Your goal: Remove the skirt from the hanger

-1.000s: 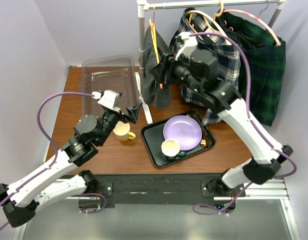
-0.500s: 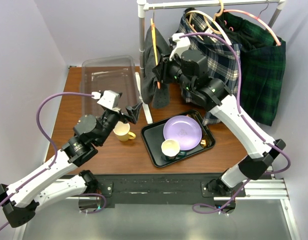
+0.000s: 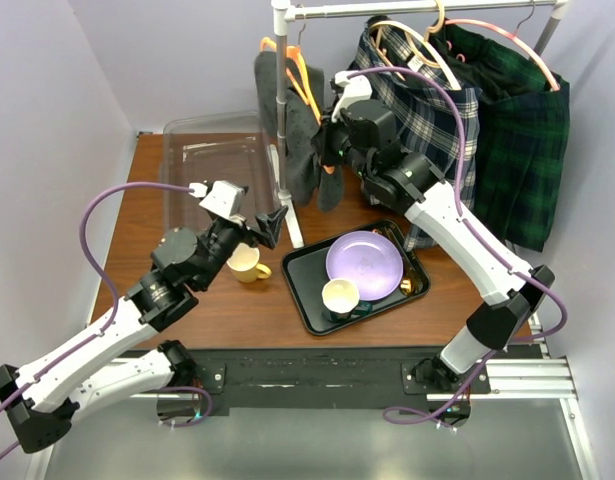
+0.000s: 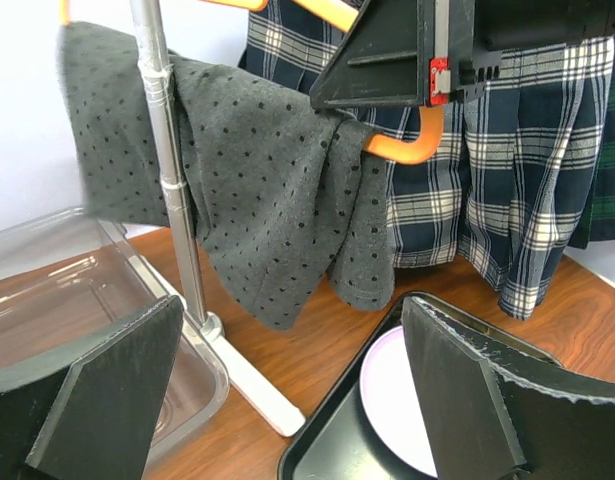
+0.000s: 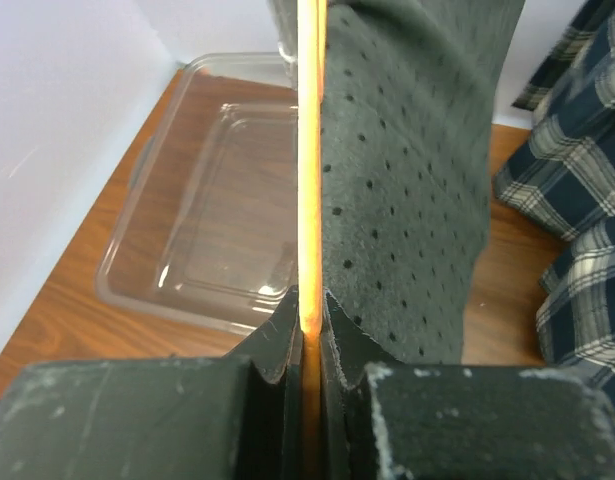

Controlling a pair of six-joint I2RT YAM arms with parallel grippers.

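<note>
Top external view, left to right: clear bin [image 3: 212,165] on the surface [image 3: 237,305], left hand [image 3: 270,224] spread wide beside a yellow mug [image 3: 247,265]. Rack pole [image 3: 281,110] cuts across the grey dotted skirt [image 3: 305,150], which hangs on its orange hanger [image 5: 309,150]. Right hand [image 3: 331,156] is pinching that hanger, with a plaid skirt [image 3: 437,110] crowding close on the right.

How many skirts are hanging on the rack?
3: a grey dotted skirt at the left by the pole, a blue plaid skirt in the middle, a dark green plaid skirt at the right. Others may be hidden behind them.
</note>
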